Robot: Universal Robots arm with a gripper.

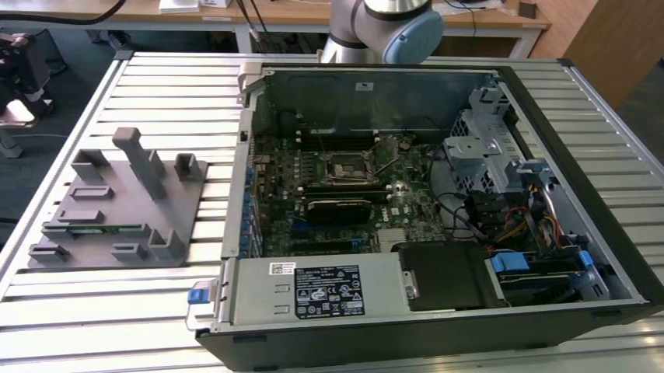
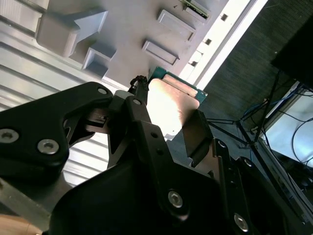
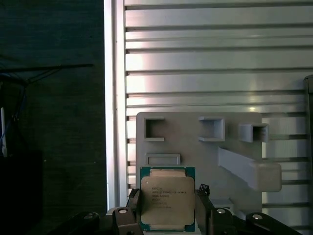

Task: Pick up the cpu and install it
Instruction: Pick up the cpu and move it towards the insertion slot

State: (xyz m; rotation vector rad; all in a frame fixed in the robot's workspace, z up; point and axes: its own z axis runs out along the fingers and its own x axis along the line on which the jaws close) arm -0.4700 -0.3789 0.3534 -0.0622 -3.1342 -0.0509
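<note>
Exterior view high over the computer case (image 1: 374, 93); both wrist views past the hand (image 3: 168, 201) onto a grey fixture (image 3: 195, 152)

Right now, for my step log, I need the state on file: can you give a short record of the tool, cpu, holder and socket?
tool: shut on the cpu
cpu: gripped by two opposite edges, metal plate up, over the grey holder
grey holder: on the slatted table
socket: inside the open computer case, looks empty
</note>
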